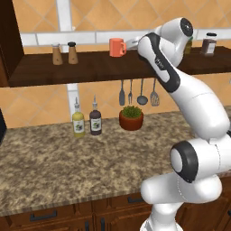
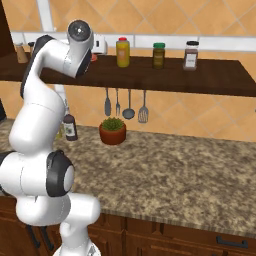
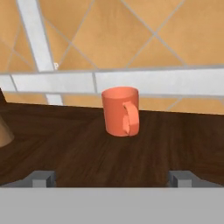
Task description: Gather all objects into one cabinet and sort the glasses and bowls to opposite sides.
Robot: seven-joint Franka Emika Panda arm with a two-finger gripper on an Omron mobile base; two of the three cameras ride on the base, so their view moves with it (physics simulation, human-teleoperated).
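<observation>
A coral-orange cup (image 3: 121, 111) stands upright on the long wooden shelf (image 3: 87, 153), handle facing the wide-open tool (image 3: 112, 177); likely light, rigid and slick, best pinched across its body

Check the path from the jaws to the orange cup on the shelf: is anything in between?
Nothing visible. In the hand view the cup stands upright on the bare dark shelf, handle toward the camera, ahead of the open gripper. The shakers stand well off to its left.
</observation>
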